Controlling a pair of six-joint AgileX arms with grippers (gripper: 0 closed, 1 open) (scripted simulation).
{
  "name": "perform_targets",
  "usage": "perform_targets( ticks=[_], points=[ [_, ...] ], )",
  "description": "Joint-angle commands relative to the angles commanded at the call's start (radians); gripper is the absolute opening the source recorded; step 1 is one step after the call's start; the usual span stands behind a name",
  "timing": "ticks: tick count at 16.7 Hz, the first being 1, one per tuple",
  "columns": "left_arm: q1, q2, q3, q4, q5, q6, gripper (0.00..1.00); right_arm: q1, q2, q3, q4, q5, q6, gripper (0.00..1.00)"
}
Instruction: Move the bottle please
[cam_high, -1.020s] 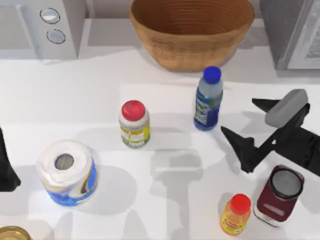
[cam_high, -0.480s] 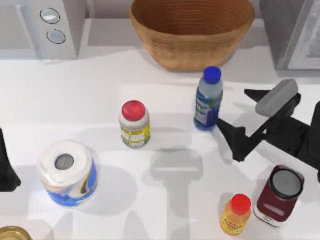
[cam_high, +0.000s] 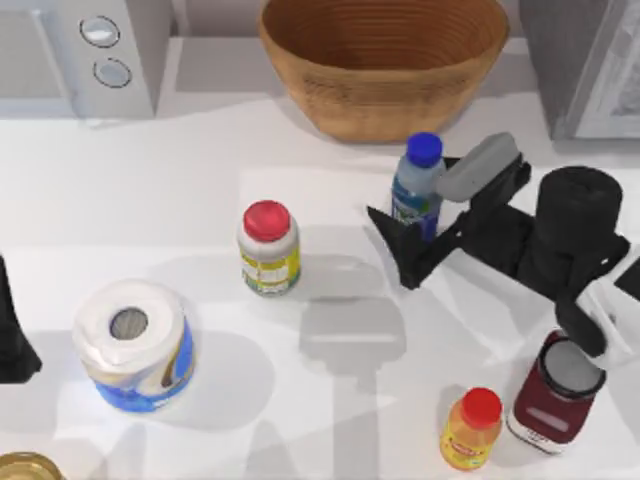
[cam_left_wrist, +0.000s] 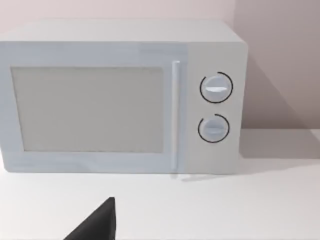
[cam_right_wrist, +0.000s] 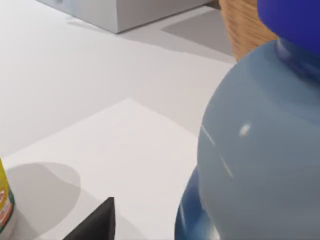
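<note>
The bottle (cam_high: 412, 196) stands upright in front of the wicker basket, clear-bluish with a blue cap and a blue, green and white label. My right gripper (cam_high: 420, 215) is open and straddles it, one dark finger (cam_high: 402, 255) on its near side and the other behind it. The right wrist view has the bottle (cam_right_wrist: 260, 150) very close, beside one fingertip (cam_right_wrist: 97, 225). At the table's left edge my left gripper (cam_high: 10, 340) is parked and open, facing the microwave (cam_left_wrist: 120, 100).
A wicker basket (cam_high: 385, 60) sits just behind the bottle. A white jar with a red lid (cam_high: 268, 248) stands to the left, a paper roll (cam_high: 135, 345) farther left. A small orange bottle (cam_high: 472, 428) and a dark red jar (cam_high: 555, 395) stand front right.
My right gripper has swung left and toward the back, from beside the bottle to straddling it. The bottle has stayed in place. The left arm has not moved.
</note>
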Motion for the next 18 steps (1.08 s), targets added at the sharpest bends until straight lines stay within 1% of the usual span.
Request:
perform_targets(
  ticks=[6,18],
  points=[
    [0.0,0.0,0.0,0.0,0.0,0.0,1.0,0.012,0.023,0.027,-0.004,0.012,0.003,1.0],
    [0.0,0.0,0.0,0.0,0.0,0.0,1.0,0.012,0.023,0.027,-0.004,0.012,0.003,0.1]
  ],
)
